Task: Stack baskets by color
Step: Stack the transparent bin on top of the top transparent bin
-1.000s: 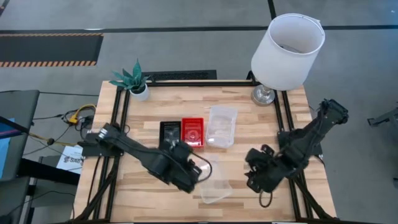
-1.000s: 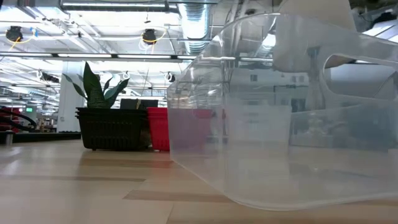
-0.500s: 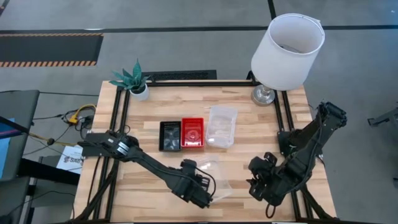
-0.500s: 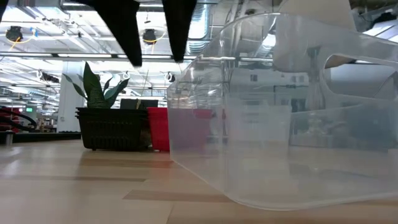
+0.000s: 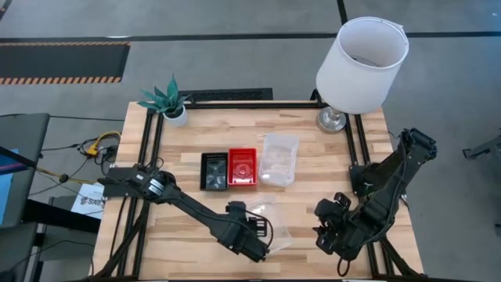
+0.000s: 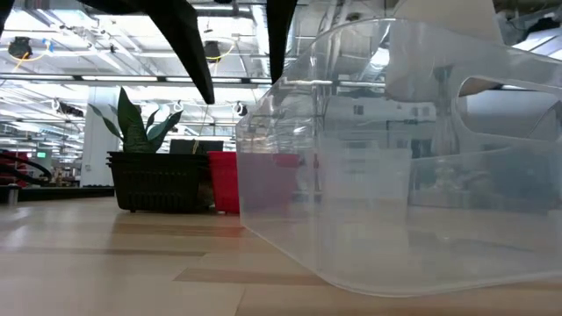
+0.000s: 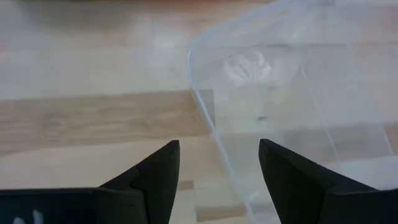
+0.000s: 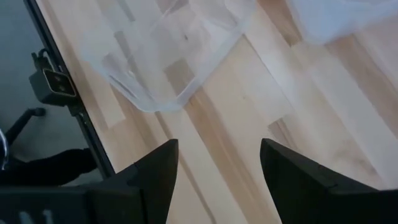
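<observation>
clear basket, front: we are seeing one clear basket (image 5: 270, 229) lying loose near the table's front edge, close to the low camera (image 6: 413, 167).
clear stack: we are seeing more clear baskets (image 5: 279, 158) sitting mid-table, just right of the red ones; we can't count the layers.
red baskets: red stack (image 5: 243, 167) sitting between the black and clear ones, touching or nearly touching both.
black baskets: black stack (image 5: 214, 170) sitting at the left end of that row.
left gripper: we are seeing the left gripper (image 5: 258, 244) hanging over the front clear basket's near-left corner; its fingers (image 7: 155, 174) are spread, straddling the basket's wall in the wrist view, holding nothing.
right gripper: the right gripper (image 5: 327, 233) is waiting well above the table's front right, jaws wide, empty; its wrist view is showing a clear basket (image 8: 168, 56) ahead on the wood.
table: we are working on a light wood table (image 5: 196, 133) in a black frame.
lamp: white lamp (image 5: 360, 63) standing at the back right corner.
plant: small potted plant (image 5: 168, 100) standing at the back left corner.
</observation>
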